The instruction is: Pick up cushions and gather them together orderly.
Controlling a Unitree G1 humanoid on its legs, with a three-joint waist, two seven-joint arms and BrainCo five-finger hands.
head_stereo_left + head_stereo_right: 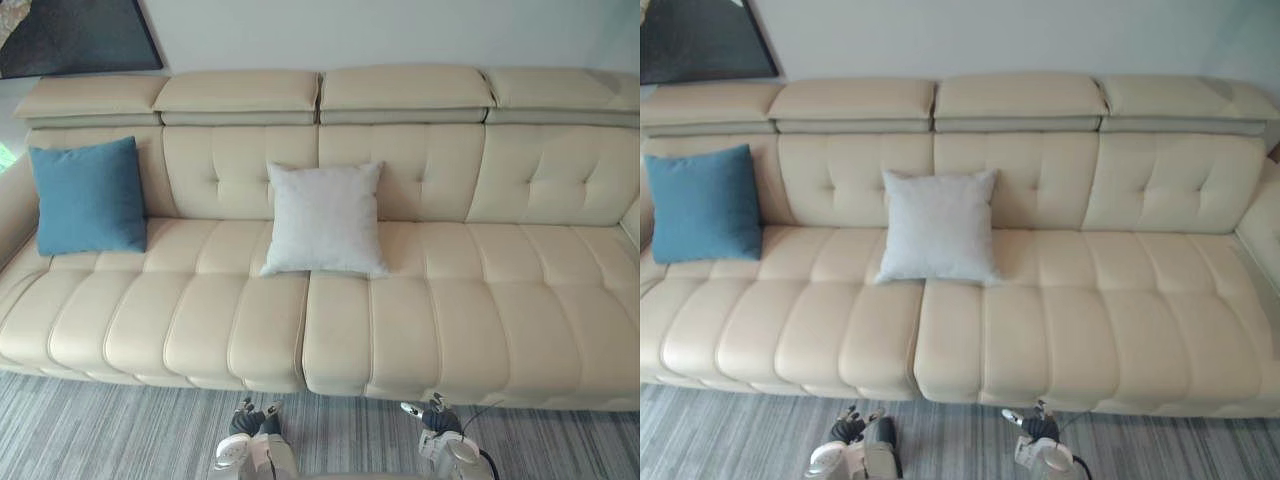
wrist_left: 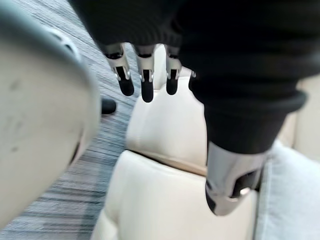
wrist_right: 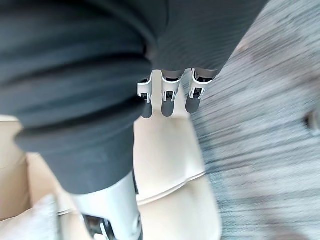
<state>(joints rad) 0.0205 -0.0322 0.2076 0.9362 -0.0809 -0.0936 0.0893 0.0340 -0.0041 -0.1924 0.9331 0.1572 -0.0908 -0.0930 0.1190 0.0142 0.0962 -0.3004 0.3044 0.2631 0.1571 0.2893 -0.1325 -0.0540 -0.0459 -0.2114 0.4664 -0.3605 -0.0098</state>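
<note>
On the cream sofa (image 1: pixel 480 300), two cushions are sitting well apart, with neither hand touching them.
The blue cushion (image 1: pixel 88 195) is leaning against the backrest at the sofa's left end, and the pale grey cushion (image 1: pixel 323 218) is leaning upright near the middle, straddling the seam between two seat sections. The left hand (image 1: pixel 258 420) and right hand (image 1: pixel 438 418) are hovering low before the sofa's front edge, above the striped grey rug (image 1: pixel 100 430). Left fingers (image 2: pixel 146 82) and right fingers (image 3: pixel 168 100) are hanging nearly straight and relaxed, holding nothing. A dark framed picture (image 1: pixel 70 35) is showing on the wall behind the left end.
</note>
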